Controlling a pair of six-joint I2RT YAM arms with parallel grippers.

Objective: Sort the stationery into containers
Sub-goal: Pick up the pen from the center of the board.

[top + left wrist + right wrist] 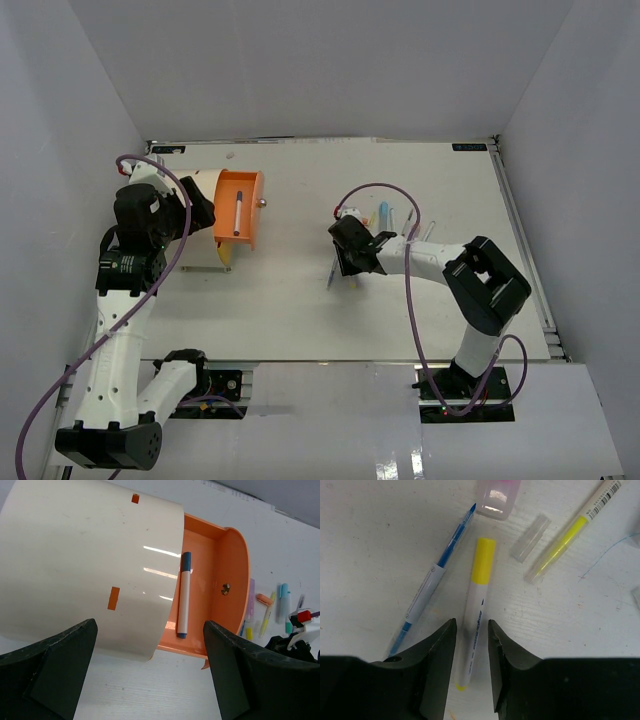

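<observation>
The cream drum (90,565) lies on its side with one orange drawer (230,570) pulled out. A white marker with blue ends (184,595) lies in the drawer and shows in the top view too (238,214). My left gripper (150,680) is wide open and empty, just in front of the drum and drawer. My right gripper (471,645) is low over the table and open. Its jaws stand narrowly on either side of a white marker with a yellow cap (477,605) that lies on the table. A thin blue pen (432,580) lies just left of it.
A yellow-barrelled pen (570,535), a loose clear cap (530,539) and a pink-topped clear piece (497,497) lie beyond the right gripper. More stationery (280,605) is spread out right of the drawer. The drawer's brass knob (226,589) faces the pens. White walls enclose the table (300,310).
</observation>
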